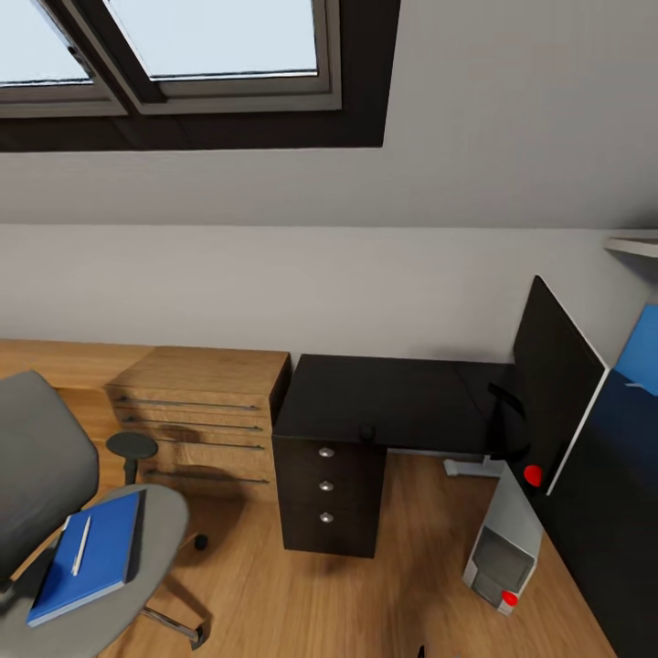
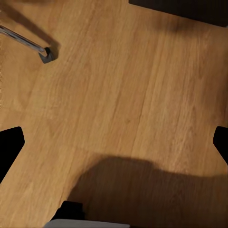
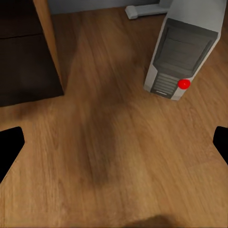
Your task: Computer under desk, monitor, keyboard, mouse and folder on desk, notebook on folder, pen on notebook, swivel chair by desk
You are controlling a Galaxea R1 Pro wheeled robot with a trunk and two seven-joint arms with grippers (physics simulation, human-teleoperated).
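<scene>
Bedroom wood floor [image 1: 302, 594], black desk [image 1: 384, 397] by wall.
Folder [image 1: 91, 556] with pen [image 1: 80, 546] on swivel chair [image 1: 55, 512] seat; both grippers' fingers spread, empty.

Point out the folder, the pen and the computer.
folder [image 1: 100, 557], head view, middle of its blue cover.
pen [image 1: 80, 546], head view, mid-shaft.
computer [image 3: 183, 50], right wrist view, its dark vented front.

Swivel chair [image 1: 55, 512] at left with folder [image 1: 91, 556] on its seat, pen [image 1: 80, 546] on folder, wooden chest [image 1: 201, 416] behind, desk [image 1: 393, 402] right of chest, monitor [image 1: 556, 384] on desk's right part, computer [image 1: 504, 548] on floor [image 1: 366, 603] below monitor.
</scene>
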